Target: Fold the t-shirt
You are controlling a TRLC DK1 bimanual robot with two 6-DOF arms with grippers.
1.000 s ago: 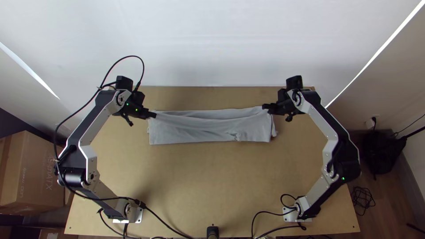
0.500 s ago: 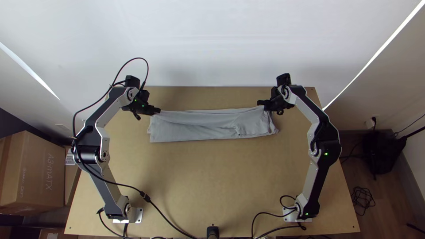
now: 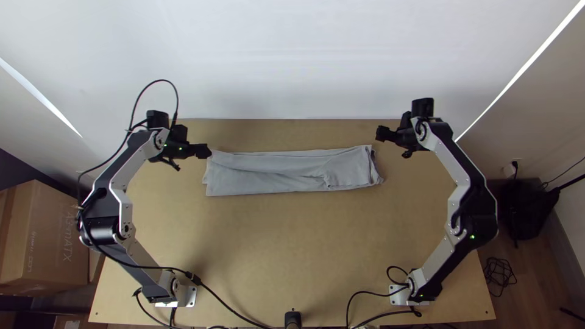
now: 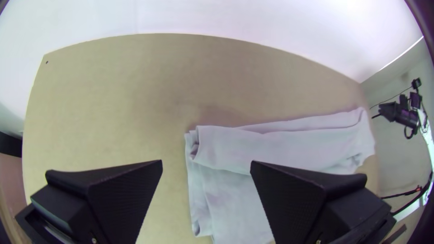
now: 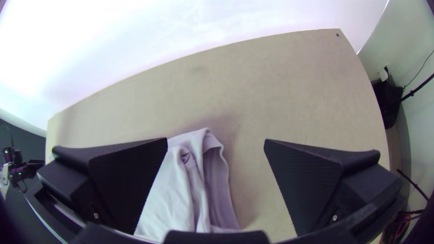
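In the top view's centre, the t-shirt [image 3: 262, 175] is laid in a strip; the left gripper [image 3: 205, 151], upper left, and right gripper [image 3: 381, 133], upper right, are spread.

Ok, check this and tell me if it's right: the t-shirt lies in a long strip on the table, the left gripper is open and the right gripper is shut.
Not quite: the right gripper is open, its fingers wide apart in the right wrist view. The rest stands.
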